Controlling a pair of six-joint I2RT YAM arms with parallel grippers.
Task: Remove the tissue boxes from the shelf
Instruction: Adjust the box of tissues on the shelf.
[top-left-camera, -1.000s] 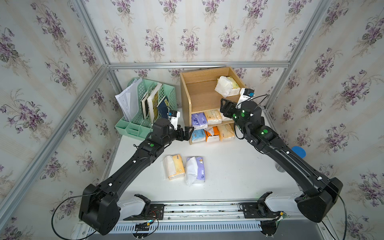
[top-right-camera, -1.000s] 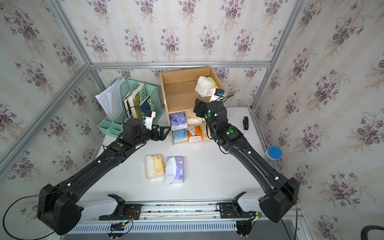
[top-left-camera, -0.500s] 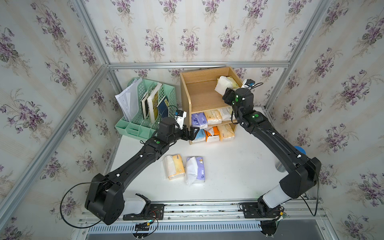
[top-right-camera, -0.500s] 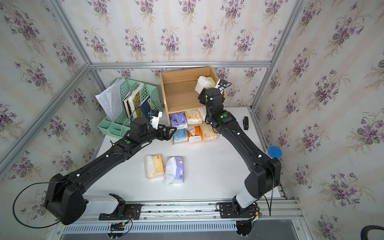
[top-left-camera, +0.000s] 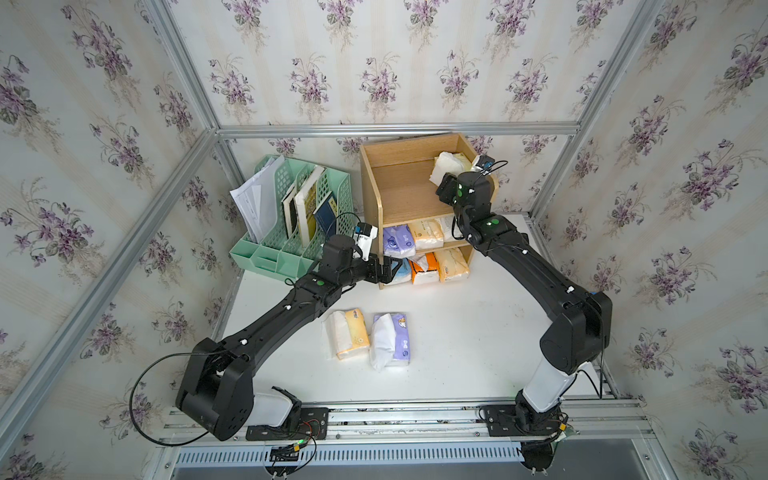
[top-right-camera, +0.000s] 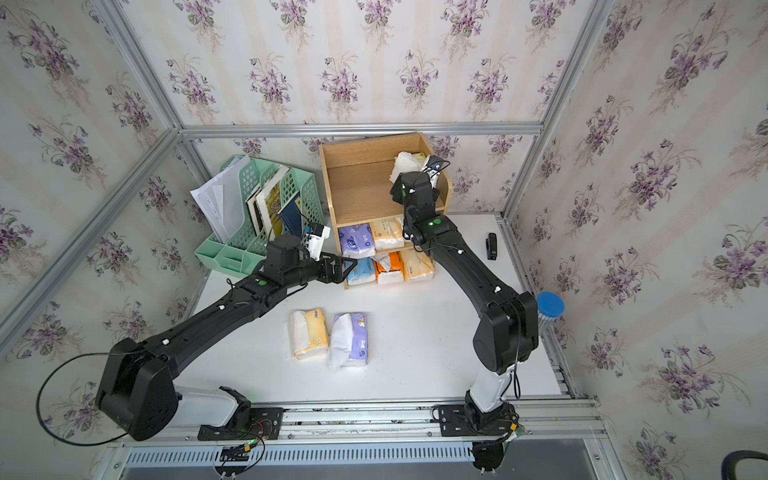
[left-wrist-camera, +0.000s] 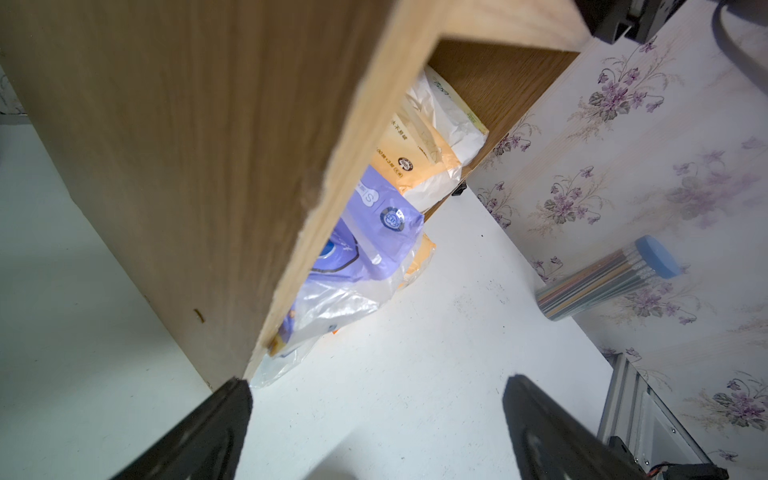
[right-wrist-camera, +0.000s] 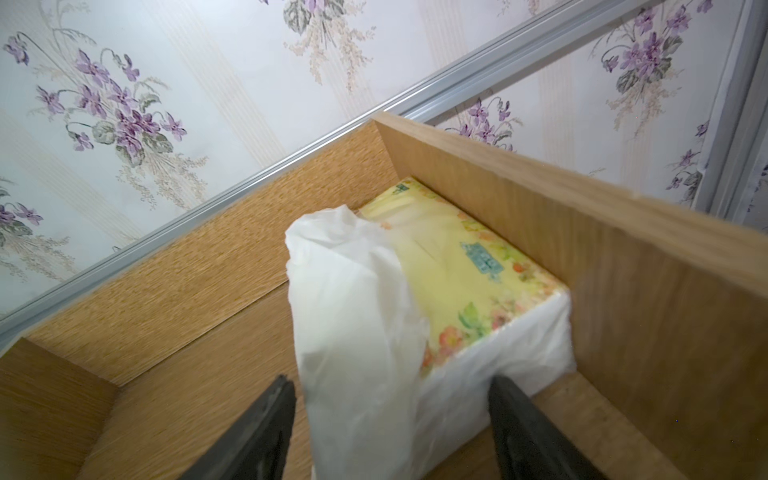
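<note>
The wooden shelf (top-left-camera: 376, 208) stands at the back of the table. On its top tier lies a pale green-yellow tissue box (right-wrist-camera: 465, 270) with white tissue hanging out, also seen in both top views (top-left-camera: 451, 164) (top-right-camera: 409, 162). My right gripper (right-wrist-camera: 390, 380) is open, its jaws either side of that box's near end. The middle tier holds a purple box (top-left-camera: 398, 241) and a yellow one (top-left-camera: 424, 235); the bottom tier holds light blue (top-left-camera: 402, 272), orange (top-left-camera: 424, 268) and pale yellow (top-left-camera: 455, 264) boxes. My left gripper (top-left-camera: 390, 270) (left-wrist-camera: 374, 390) is open and empty at the shelf's bottom front corner.
A yellow box (top-left-camera: 347, 334) and a purple box (top-left-camera: 390, 340) lie mid-table. A mint-green file rack (top-left-camera: 291, 232) with books and papers stands left of the shelf. A blue-capped tube of pencils (top-right-camera: 548, 307) and a small black object (top-right-camera: 491, 246) sit by the right wall.
My right arm has come down a little at the top tier and closed in on the pale box. My left gripper has moved right, up to the shelf's bottom corner.
</note>
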